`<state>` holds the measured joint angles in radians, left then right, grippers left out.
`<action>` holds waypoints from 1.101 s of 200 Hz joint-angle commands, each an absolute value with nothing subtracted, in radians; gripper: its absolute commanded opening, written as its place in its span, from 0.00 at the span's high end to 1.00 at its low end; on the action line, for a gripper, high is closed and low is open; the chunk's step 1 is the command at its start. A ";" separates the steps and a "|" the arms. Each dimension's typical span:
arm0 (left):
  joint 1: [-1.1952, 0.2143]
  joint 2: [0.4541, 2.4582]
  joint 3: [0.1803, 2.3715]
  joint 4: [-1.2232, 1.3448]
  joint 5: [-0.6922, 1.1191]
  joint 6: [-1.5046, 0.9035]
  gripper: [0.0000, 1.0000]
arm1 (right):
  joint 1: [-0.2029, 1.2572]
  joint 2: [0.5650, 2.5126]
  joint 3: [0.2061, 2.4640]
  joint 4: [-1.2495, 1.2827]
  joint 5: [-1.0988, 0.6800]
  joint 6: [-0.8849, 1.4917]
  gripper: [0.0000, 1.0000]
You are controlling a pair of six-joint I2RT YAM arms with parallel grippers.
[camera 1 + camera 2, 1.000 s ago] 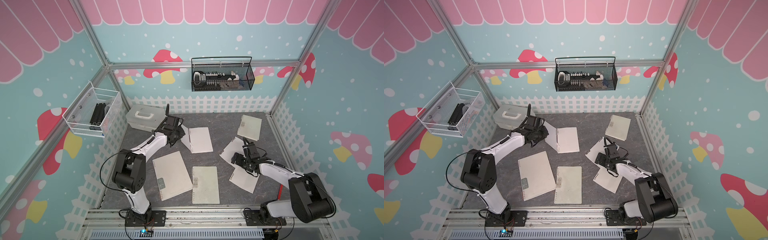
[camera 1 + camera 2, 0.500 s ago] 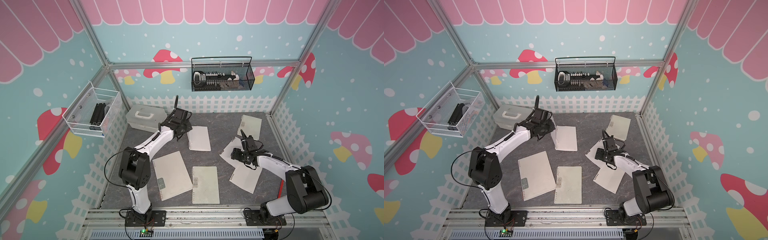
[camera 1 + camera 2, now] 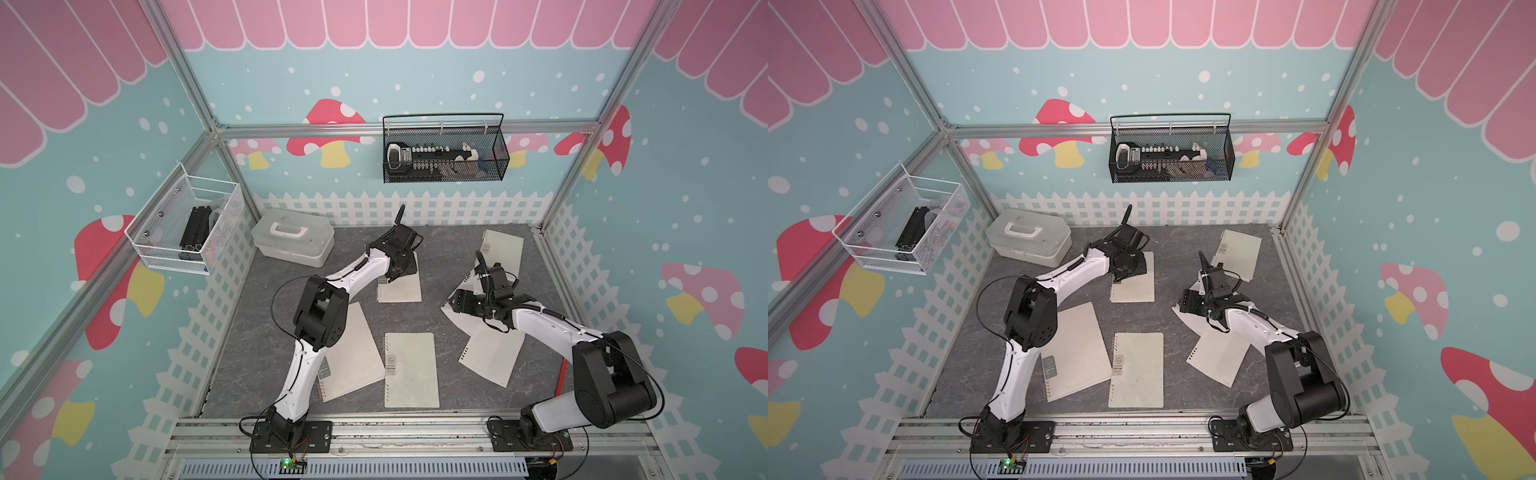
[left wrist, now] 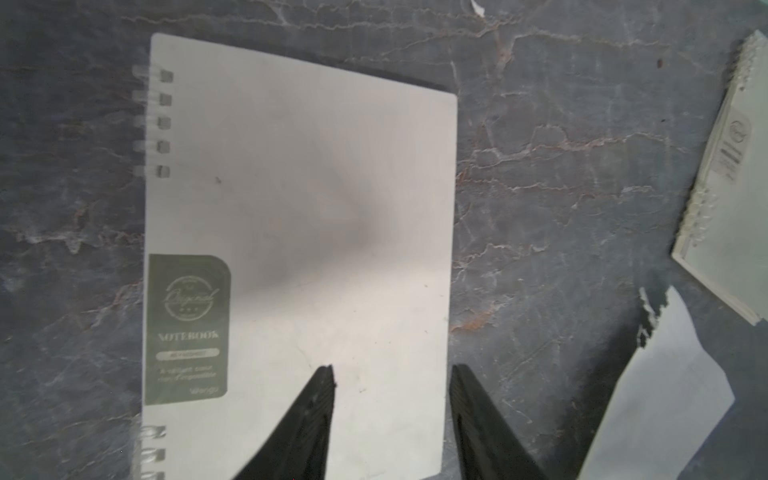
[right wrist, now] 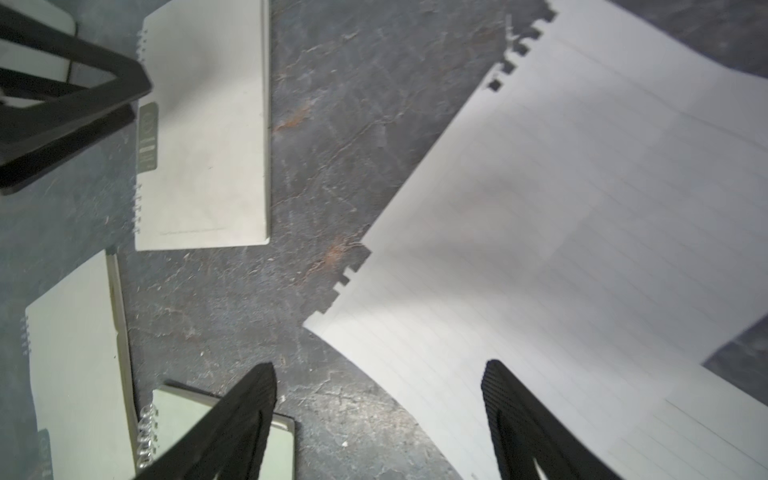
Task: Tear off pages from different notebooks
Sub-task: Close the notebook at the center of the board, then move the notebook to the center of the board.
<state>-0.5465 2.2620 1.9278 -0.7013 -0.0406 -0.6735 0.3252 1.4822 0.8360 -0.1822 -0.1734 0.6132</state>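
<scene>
Nearest the front rail, flat on the grey table (image 3: pixel 249 340): a large notebook (image 3: pixel 353 353) with a cream cover, a wire coil along one long edge and a small grey label by the coil. Lies partly under the left arm. Just beside it, a smaller notebook (image 3: pixel 411 370) of the same look. To the right, a loose page (image 3: pixel 492 359): thin, faintly lined, ragged punch holes along one edge. Overlapping it farther back, a second page (image 5: pixel 561 228) with the same torn edge.

Right tool (image 5: pixel 379 365) hangs over that sheet's corner, jaws spread wide, gripping nothing. One fingertip over paper, one off the sheet; contact with the paper unclear.

Farther back, a third notebook (image 4: pixel 299 187), closed, label reading "NOTEBOOK". Left tool (image 4: pixel 391 368) hovers over its cover, jaws parted, nothing between them.

Farthest, near the fence, a fourth notebook (image 3: pixel 503 249), well apart from the left tool.
</scene>
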 commanded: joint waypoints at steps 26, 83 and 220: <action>-0.479 1.752 1.426 -0.574 -0.154 -0.694 0.18 | 0.544 1.738 1.104 -0.183 -0.136 0.511 0.15; -0.238 1.301 0.889 -0.535 -0.153 -0.786 0.02 | 0.664 2.105 1.470 -0.442 0.200 0.372 0.10; -0.177 1.115 0.703 -0.466 -0.010 -0.800 0.01 | 0.674 2.590 2.324 -0.742 0.125 0.276 0.19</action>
